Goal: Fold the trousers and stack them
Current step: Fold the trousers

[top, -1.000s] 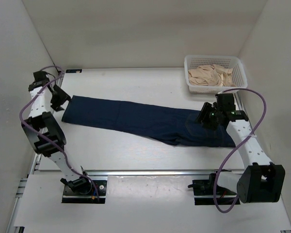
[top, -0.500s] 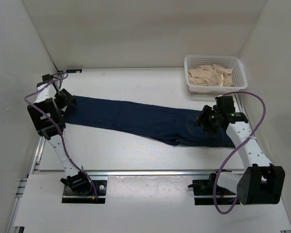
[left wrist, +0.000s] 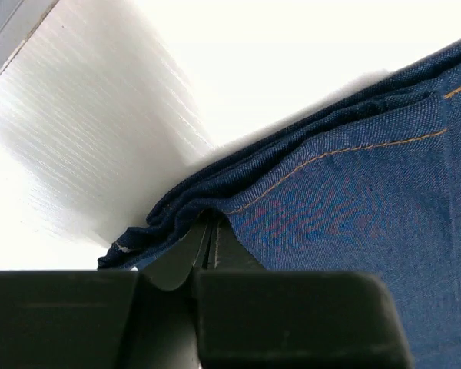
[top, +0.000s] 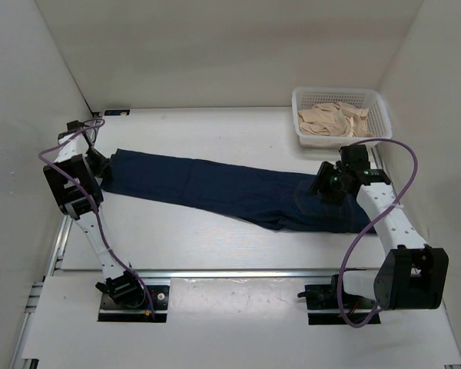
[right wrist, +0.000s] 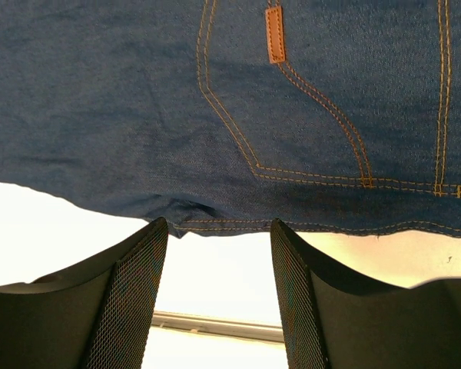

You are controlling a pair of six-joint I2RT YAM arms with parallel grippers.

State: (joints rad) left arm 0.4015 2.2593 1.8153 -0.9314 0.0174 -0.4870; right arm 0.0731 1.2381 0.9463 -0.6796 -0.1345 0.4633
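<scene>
The dark navy trousers lie flat and stretched across the table, leg ends at the left and waist at the right. My left gripper sits low at the leg hems. In the left wrist view its jaws are pressed together with the layered hem of the trousers pinched at their tips. My right gripper hovers over the waist end. Its fingers stand apart just off the edge of the trousers, near the back pocket and the small tan patch.
A white basket holding beige cloth stands at the back right, just behind the right arm. White walls close in the table on three sides. A metal rail runs along the near edge.
My left gripper dropped from above the table's left edge down onto the leg hems and closed on them. The right gripper shifted slightly and stays open.
</scene>
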